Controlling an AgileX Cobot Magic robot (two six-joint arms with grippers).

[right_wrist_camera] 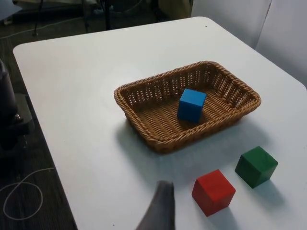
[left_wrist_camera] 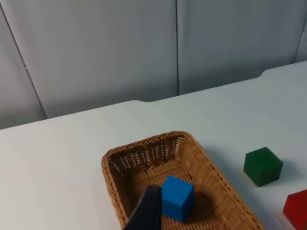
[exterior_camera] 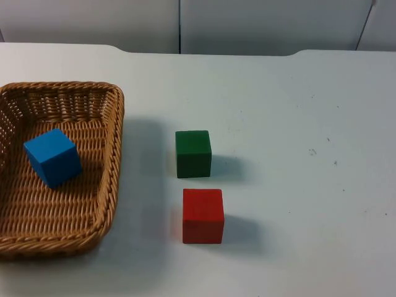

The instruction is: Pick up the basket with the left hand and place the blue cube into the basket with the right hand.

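1. Basket (exterior_camera: 111, 161): a rectangular woven wicker tray resting flat on the white counter (exterior_camera: 297, 124), at the left of the top view, with part of it running past that picture's left edge. It also appears in the left wrist view (left_wrist_camera: 201, 158) and the right wrist view (right_wrist_camera: 144, 129).
2. Blue cube (exterior_camera: 53, 157): it lies inside the basket on the woven floor, turned slightly askew to the basket's walls and nearer the far wall than the near rim. The same cube is visible in the left wrist view (left_wrist_camera: 177, 197) and the right wrist view (right_wrist_camera: 191, 104).
3. Green cube (exterior_camera: 193, 153): it sits on the bare counter to the right of the basket, apart from its rim.
4. Red cube (exterior_camera: 203, 215): it sits on the counter just in front of the green cube, close to it but not touching.
5. Left claw: one black fingertip (left_wrist_camera: 146, 211) shows in the left wrist view, raised above the basket and overlapping the blue cube's edge in the picture. How far the claw is open cannot be told, and nothing is seen in its hold.
6. Right claw: one dark fingertip (right_wrist_camera: 158, 208) shows in the right wrist view, above the counter beside the red cube (right_wrist_camera: 213, 191). Its opening cannot be told either.
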